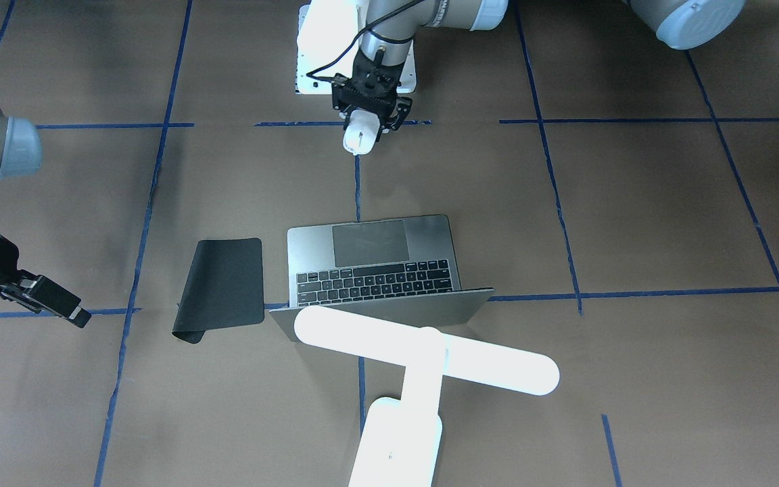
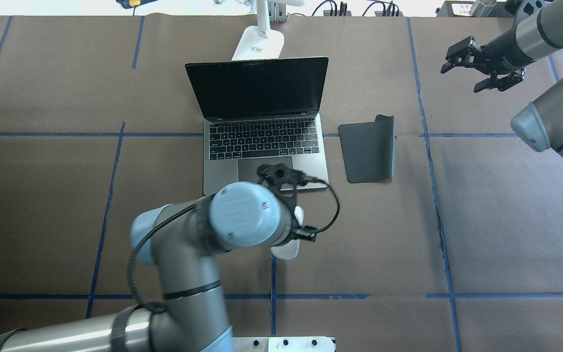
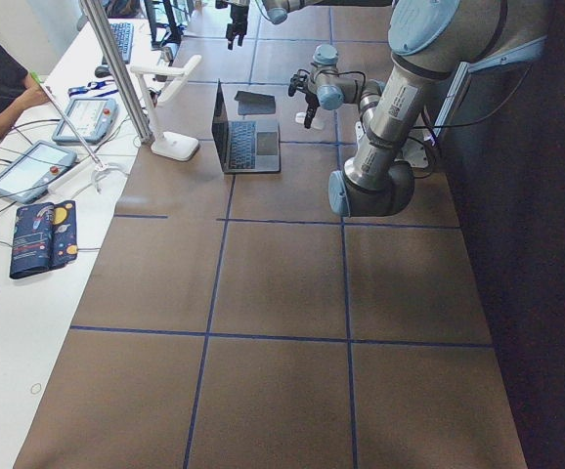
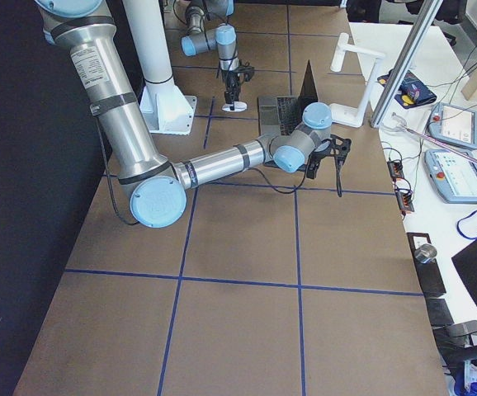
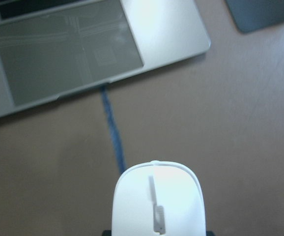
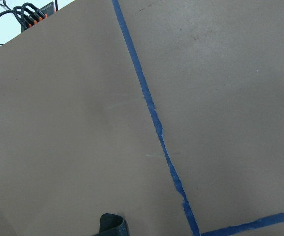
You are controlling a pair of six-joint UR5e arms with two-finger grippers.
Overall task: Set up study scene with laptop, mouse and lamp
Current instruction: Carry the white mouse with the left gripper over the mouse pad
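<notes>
The laptop (image 1: 376, 260) (image 2: 262, 142) stands open at mid-table, its screen facing the robot. The white lamp (image 1: 423, 352) stands behind the lid, with its base (image 2: 259, 46) at the far edge. My left gripper (image 1: 370, 118) is shut on the white mouse (image 1: 360, 135), on the robot's side of the trackpad. The mouse also shows in the left wrist view (image 5: 157, 201) and peeks out under the wrist in the overhead view (image 2: 291, 247). It is lifted off the table. My right gripper (image 2: 460, 78) is open and empty, far right of the laptop.
A flat black mat (image 2: 369, 149) lies just right of the laptop, one corner curled up. The white bolted pedestal (image 1: 315, 40) is behind the left gripper. Blue tape lines cross the brown table. Tablets and cables lie past the far edge.
</notes>
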